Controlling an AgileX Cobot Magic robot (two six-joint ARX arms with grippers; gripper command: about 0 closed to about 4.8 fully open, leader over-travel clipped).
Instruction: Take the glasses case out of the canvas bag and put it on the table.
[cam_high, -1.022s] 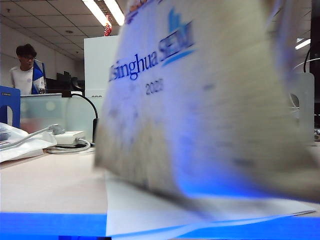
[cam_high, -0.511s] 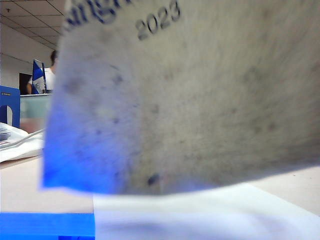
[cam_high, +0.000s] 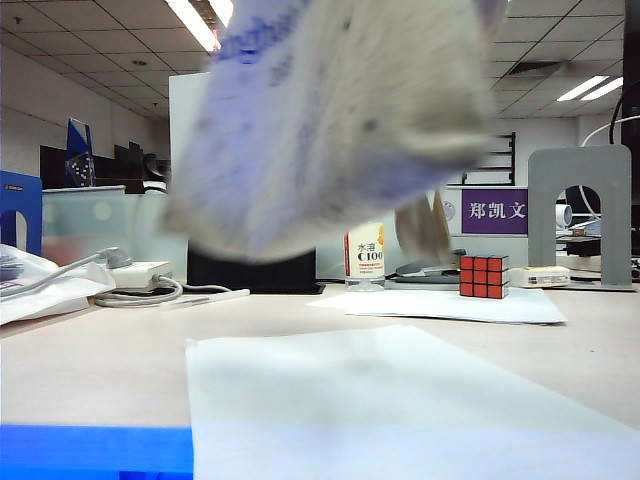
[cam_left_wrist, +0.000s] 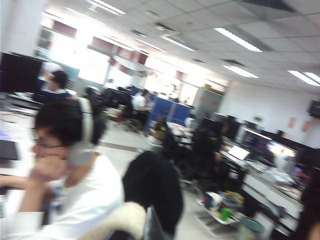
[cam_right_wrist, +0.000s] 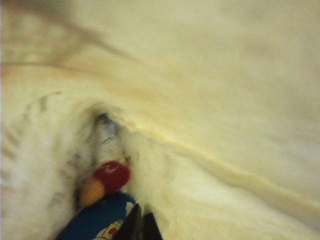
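Observation:
The off-white canvas bag (cam_high: 330, 120) hangs blurred in the air above the table (cam_high: 100, 370), its blue lettering at the top. Neither gripper shows in the exterior view. In the left wrist view a roll of the bag's beige cloth (cam_left_wrist: 122, 220) sits against the left gripper (cam_left_wrist: 150, 227), which is shut on it and faces the office. The right wrist view looks at the bag's cream cloth (cam_right_wrist: 210, 100). There the blue glasses case (cam_right_wrist: 97, 220) with its cartoon print lies just beside the right gripper (cam_right_wrist: 141, 225), whose dark fingers are shut together.
A white paper sheet (cam_high: 380, 400) lies on the near table, another (cam_high: 450, 305) further back under a Rubik's cube (cam_high: 484, 275). A bottle (cam_high: 365, 255) stands behind. Cables and a white adapter (cam_high: 140, 275) lie at the left, a grey bookend (cam_high: 580, 210) at the right.
The bag filled the exterior view low over the paper; it has since risen and swung up, uncovering the cube, the bottle and the far paper.

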